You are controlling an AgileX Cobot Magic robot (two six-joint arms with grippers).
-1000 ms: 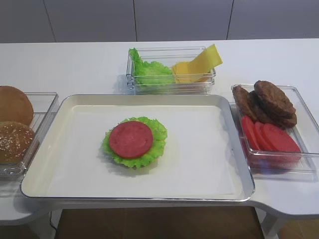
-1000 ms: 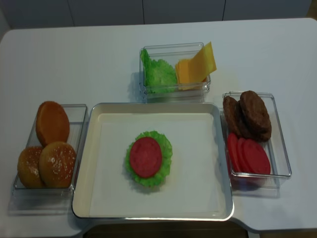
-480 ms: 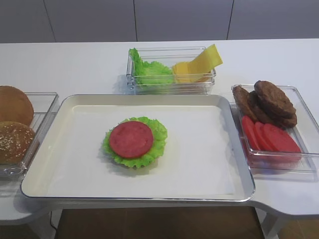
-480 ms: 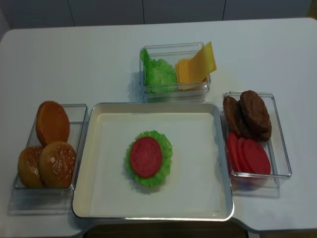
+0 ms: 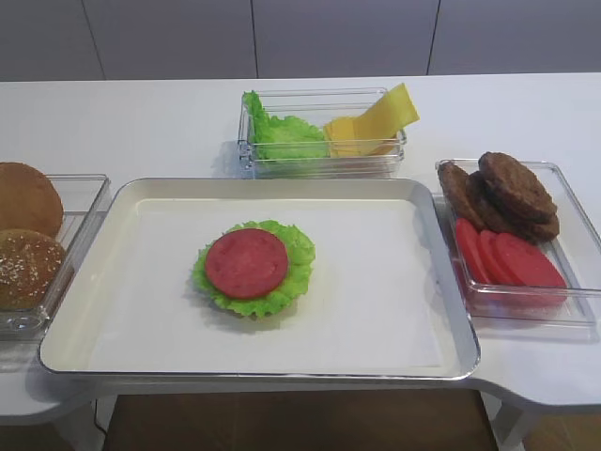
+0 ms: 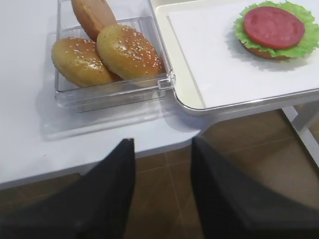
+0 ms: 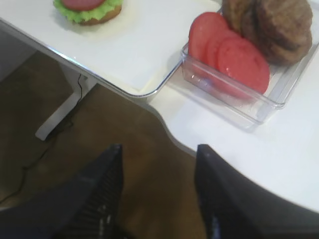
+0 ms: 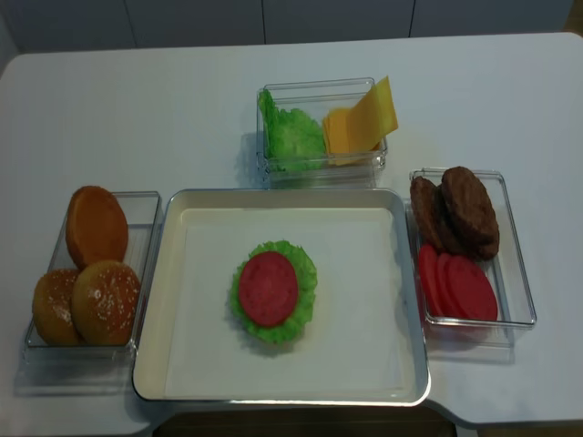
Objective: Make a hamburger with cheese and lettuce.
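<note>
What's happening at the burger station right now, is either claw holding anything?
Neither. The right claw and left claw both hang just past the table's near edge with open jaws and nothing between them. On the tray sits the hamburger so far: a bun base, a lettuce leaf and a red slice on top. The cheese lies in its bin beside spare lettuce, so the cheese layer is not yet on.

Neither arm shows in the two high views. In its wrist view the right pincer (image 7: pixel 158 196) sits at 6 o'clock, its dark fingers (image 7: pixel 94 199) apart with nothing between. The left pincer (image 6: pixel 162 191) also sits at 6 o'clock, fingers (image 6: pixel 107 199) apart and bare.
</note>
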